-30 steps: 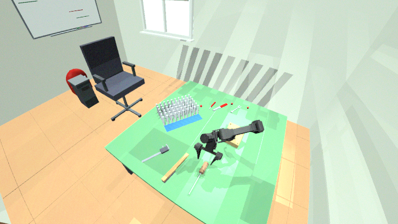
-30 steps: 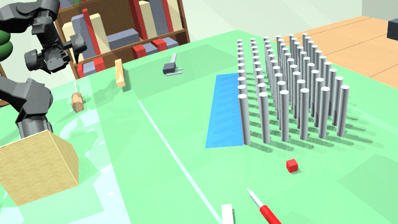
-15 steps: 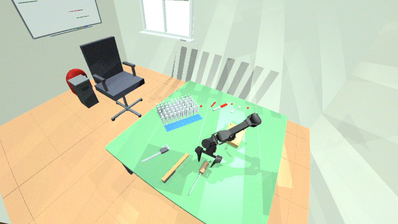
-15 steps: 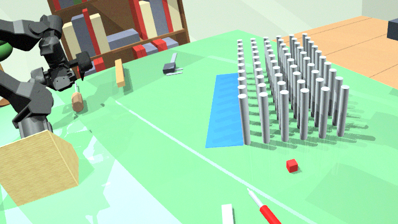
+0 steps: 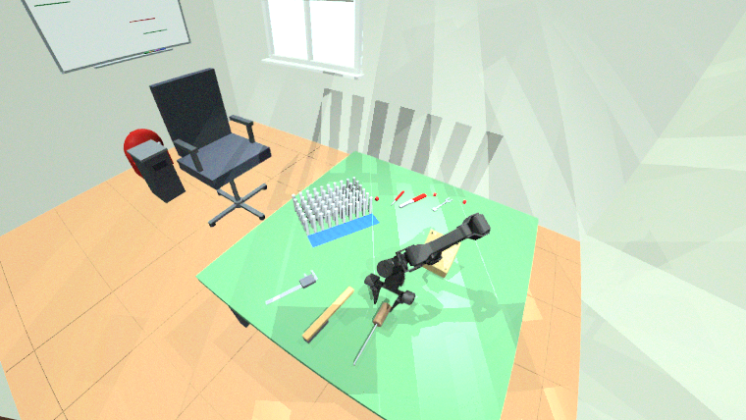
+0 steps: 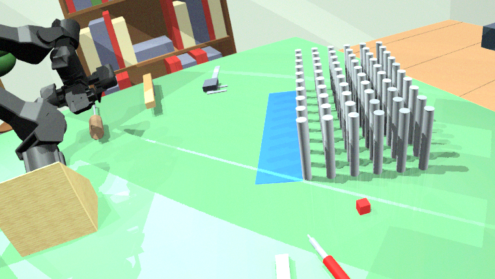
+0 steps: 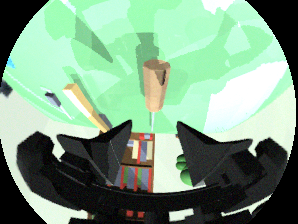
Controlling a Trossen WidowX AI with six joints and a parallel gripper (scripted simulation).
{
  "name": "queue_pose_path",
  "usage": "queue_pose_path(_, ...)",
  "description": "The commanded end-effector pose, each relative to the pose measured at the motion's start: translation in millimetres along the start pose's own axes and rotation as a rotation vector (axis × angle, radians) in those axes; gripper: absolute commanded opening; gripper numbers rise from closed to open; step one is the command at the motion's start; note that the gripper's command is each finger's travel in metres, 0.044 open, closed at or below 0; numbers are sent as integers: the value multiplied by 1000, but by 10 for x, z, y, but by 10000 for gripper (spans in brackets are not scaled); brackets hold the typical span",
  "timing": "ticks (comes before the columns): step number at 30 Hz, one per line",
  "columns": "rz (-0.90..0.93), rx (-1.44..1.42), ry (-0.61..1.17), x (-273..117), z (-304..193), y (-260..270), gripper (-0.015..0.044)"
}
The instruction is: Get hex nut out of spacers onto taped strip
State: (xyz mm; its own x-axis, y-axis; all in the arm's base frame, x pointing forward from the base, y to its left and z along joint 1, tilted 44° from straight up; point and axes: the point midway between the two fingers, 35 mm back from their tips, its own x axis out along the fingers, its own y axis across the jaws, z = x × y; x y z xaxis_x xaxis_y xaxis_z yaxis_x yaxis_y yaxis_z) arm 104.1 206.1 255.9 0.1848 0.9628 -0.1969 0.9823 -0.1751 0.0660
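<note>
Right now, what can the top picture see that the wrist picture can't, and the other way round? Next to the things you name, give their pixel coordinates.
Only the top picture shows the office chair (image 5: 224, 156), the whiteboard (image 5: 115, 30) and the window (image 5: 313, 30).

Only the wrist picture shows the bookshelf (image 7: 137, 164) and the round green plant leaves (image 7: 187, 176).

Both show the open gripper (image 5: 387, 306) (image 7: 154, 123), the wooden handle (image 5: 381, 315) (image 7: 156, 90) and the yellow stick (image 5: 329, 314) (image 7: 84, 104).
</note>
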Motion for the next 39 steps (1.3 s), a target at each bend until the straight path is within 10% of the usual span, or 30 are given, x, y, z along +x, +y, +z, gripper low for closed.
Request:
queue_pose_path(1,-4,-4,3,1,-4,-4,280)
queue_pose_path(39,-5,-2,4,448,270,25,280)
